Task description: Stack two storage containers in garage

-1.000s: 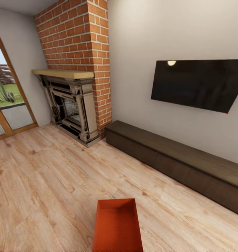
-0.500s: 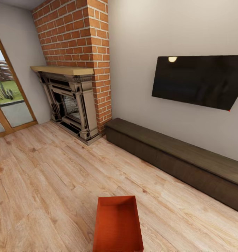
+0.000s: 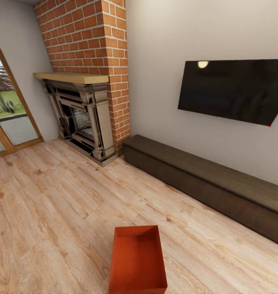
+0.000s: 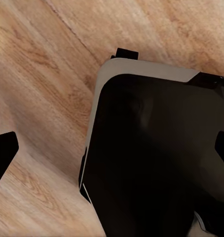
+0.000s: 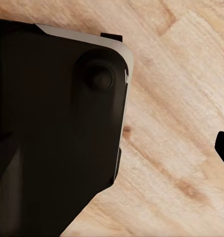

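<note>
One orange-red bin (image 3: 137,260) sits on the light wood floor (image 3: 53,212) in the living rm, at the bottom middle of the head view, open side up, nothing in it. Past it, a long dark bench (image 3: 208,183) runs along the white wall, w/ a black TV (image 3: 233,90) above. A red brick fireplace (image 3: 88,90) is left of the bench, a glass door (image 3: 8,110) further left. Wrist views show wood planks & the robot's dark base (image 4: 156,163). Can't tell if either gripper is open or closed.
</note>
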Robot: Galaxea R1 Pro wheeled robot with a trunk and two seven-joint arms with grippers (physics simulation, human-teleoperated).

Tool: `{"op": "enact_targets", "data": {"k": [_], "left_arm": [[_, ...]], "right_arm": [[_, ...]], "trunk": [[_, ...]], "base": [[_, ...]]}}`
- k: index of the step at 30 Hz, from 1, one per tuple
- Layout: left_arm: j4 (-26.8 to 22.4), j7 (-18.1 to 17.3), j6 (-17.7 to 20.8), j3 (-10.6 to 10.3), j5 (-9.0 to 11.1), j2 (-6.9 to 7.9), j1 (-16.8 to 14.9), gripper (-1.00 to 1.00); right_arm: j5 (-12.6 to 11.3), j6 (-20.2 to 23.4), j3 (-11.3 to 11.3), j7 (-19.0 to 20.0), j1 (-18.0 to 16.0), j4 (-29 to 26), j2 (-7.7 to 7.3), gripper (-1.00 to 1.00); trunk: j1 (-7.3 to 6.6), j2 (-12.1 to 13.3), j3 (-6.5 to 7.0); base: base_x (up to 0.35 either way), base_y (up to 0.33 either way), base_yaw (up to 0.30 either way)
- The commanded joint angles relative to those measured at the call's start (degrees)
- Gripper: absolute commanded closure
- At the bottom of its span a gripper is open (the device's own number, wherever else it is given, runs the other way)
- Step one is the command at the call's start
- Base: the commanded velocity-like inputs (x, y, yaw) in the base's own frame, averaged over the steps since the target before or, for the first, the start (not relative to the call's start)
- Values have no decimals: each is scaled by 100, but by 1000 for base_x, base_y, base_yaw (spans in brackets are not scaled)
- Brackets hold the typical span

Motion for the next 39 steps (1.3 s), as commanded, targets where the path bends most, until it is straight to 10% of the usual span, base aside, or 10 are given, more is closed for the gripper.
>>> {"op": "enact_targets", "data": {"k": [1,39], "left_arm": [[0,16,-13,-51,49,-3,-2,-100],[2,16,-14,-54,54,-6,-2,-100]], "right_arm": [[36,-28,22,-5,-7,15,0,-100],[29,-28,22,-5,-7,15,1,-100]], "trunk": [[0,-4,-15],[0,-4,-366]], "base": [[0,0,0],[0,0,0]]}}
